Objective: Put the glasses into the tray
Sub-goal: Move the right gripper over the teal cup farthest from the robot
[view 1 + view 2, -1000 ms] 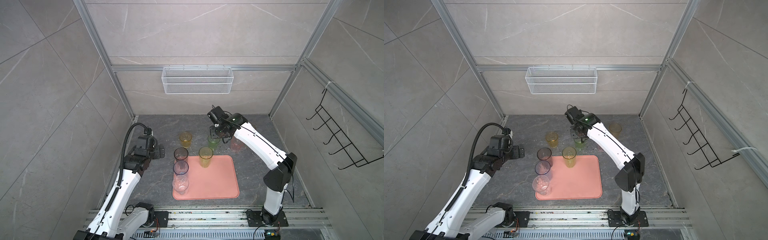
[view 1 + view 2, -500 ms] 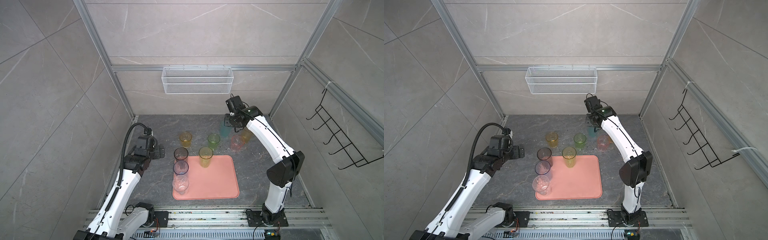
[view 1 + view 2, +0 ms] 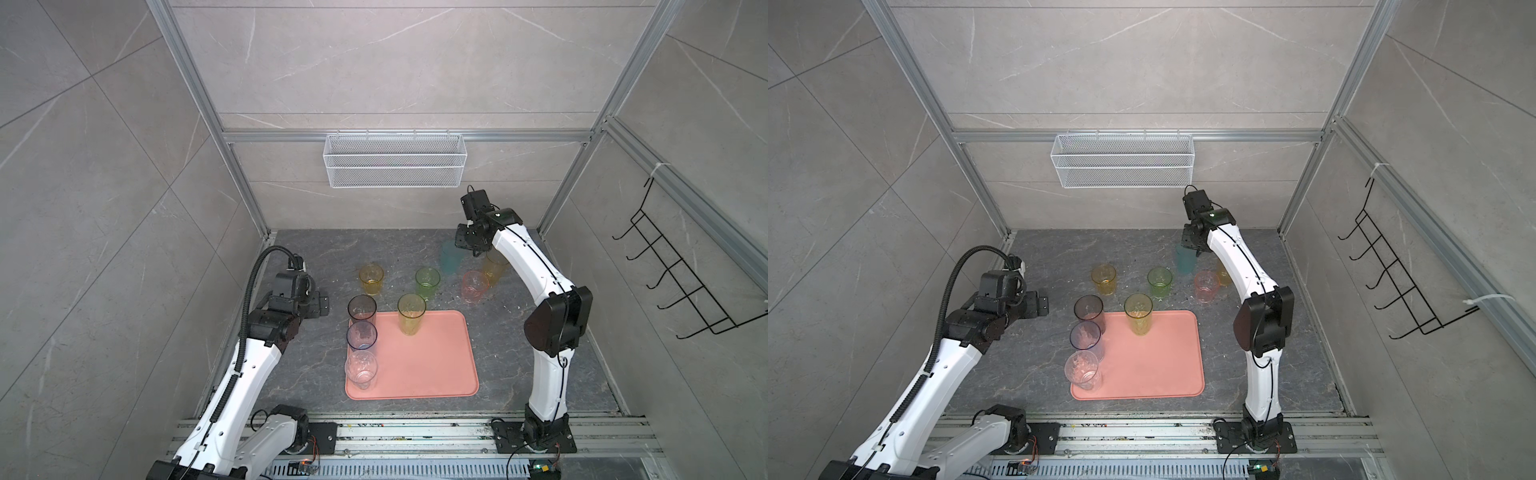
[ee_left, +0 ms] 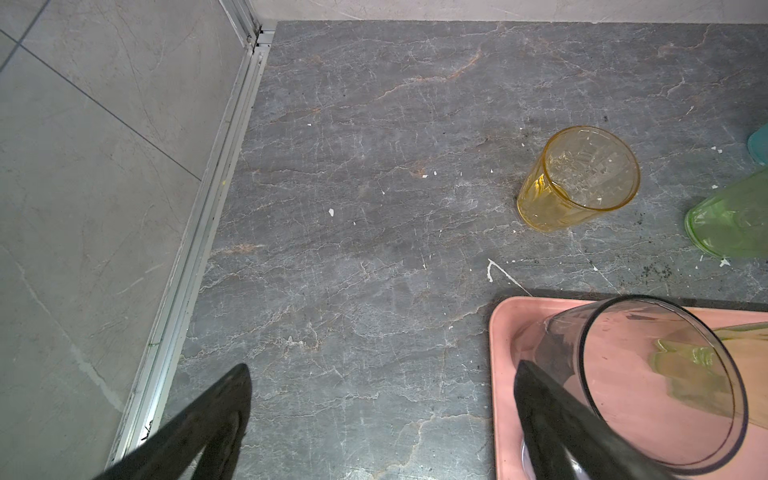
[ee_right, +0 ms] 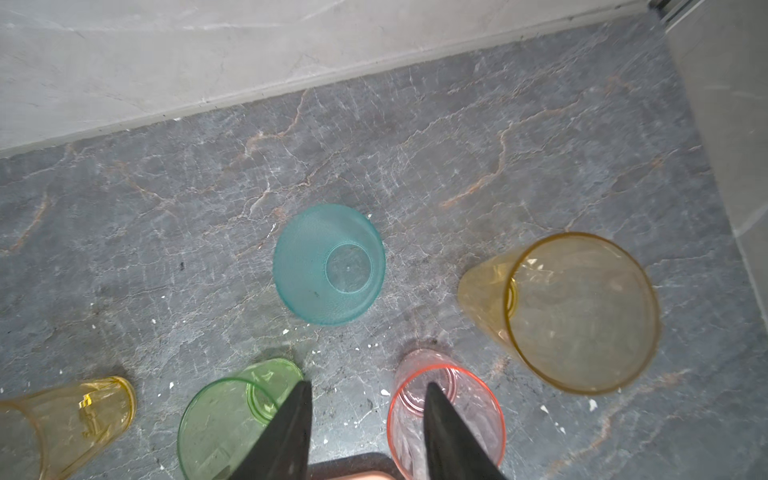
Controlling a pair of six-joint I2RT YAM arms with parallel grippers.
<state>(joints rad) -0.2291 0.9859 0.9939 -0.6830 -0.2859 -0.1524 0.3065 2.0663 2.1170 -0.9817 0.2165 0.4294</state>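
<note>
four glasses (image 3: 411, 316) stand on the salmon tray (image 3: 436, 361); five more sit on the table (image 3: 316, 257) beyond it. l gripper (image 4: 382, 374) jaws spread wide, empty. r gripper (image 5: 370, 399) near teal glass (image 5: 307, 274), jaws apart, empty.

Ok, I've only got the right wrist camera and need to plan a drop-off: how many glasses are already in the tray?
Observer: Four. A grey glass, a blue glass and a clear glass stand in a row down the left side of the tray, and a yellow-green glass stands at its far edge.
Operator: Where is it free?
Observer: Its whole right half is bare in both top views.
Operator: Anything near that row?
Observer: The left fingers, open and empty, sit just left of the grey glass.
</note>
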